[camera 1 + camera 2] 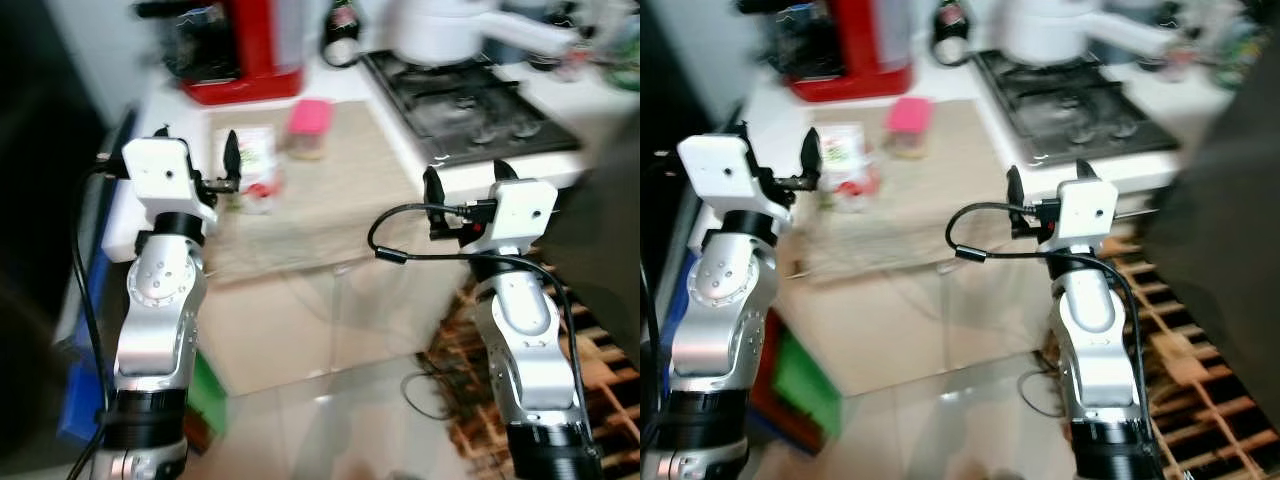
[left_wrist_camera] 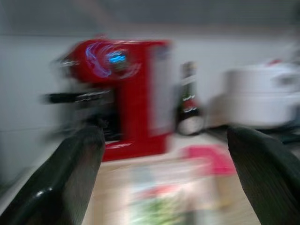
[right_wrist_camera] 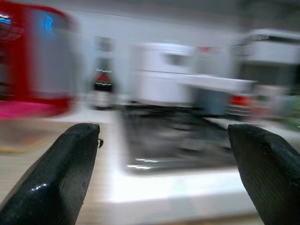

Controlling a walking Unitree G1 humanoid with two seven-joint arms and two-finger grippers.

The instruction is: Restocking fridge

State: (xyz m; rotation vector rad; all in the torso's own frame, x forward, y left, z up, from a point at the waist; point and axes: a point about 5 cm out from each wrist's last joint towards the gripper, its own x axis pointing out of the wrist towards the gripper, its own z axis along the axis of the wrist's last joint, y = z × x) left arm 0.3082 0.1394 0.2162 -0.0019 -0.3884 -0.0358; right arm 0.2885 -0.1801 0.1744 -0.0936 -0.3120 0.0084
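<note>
Groceries, a pale carton (image 1: 257, 160) and a pink-lidded jar (image 1: 309, 128), sit blurred on the beige mat (image 1: 330, 200) of a white counter (image 1: 420, 160), beside a red coffee machine (image 1: 245, 50) and hob (image 1: 470, 105). Carton's orientation is unclear. Left gripper (image 1: 195, 165) and right gripper (image 1: 468, 190) hover spread, empty.

Glossy red plastic coffee machine (image 1: 245, 50); black metal hob (image 1: 465, 105); glossy floor (image 1: 330, 420).

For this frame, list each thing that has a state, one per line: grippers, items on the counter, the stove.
Left gripper: open, empty, raised before the packet.
Right gripper: open, empty, raised before the stove edge.
Packet: on the mat, ungrasped.
Pink-lidded jar: upright, lid on.
Bottle: upright beside the coffee machine.
White pot: sitting on the stove; no flame visible.
</note>
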